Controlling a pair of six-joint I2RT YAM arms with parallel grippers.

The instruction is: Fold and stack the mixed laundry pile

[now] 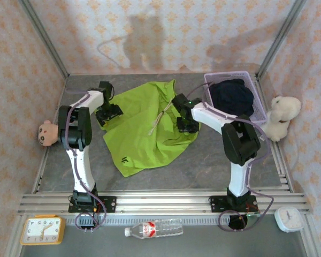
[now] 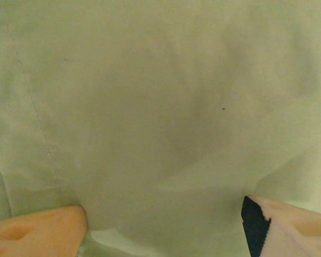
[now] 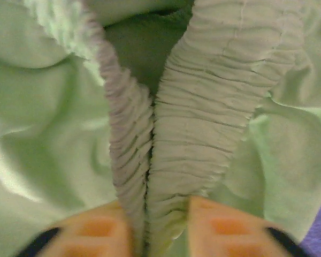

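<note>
top external view: the grey, stone-patterned table (image 1: 203, 166) is covered at its middle by the lime-green garment (image 1: 144, 128), a thin, smooth cloth spread flat and creased, with an irregular outline. the navy garment (image 1: 232, 96) is bunched into a dark mound inside the lavender basket (image 1: 260, 110) at the far right, so its shape is hard to make out. the gathered, ribbed waistband (image 3: 203, 118) of the green garment is pinched by the right gripper (image 1: 186, 126). the left gripper (image 2: 166, 227) is spread wide over plain green cloth with nothing gripped. a pale drawstring (image 1: 159, 120) is laid across the green cloth.
</note>
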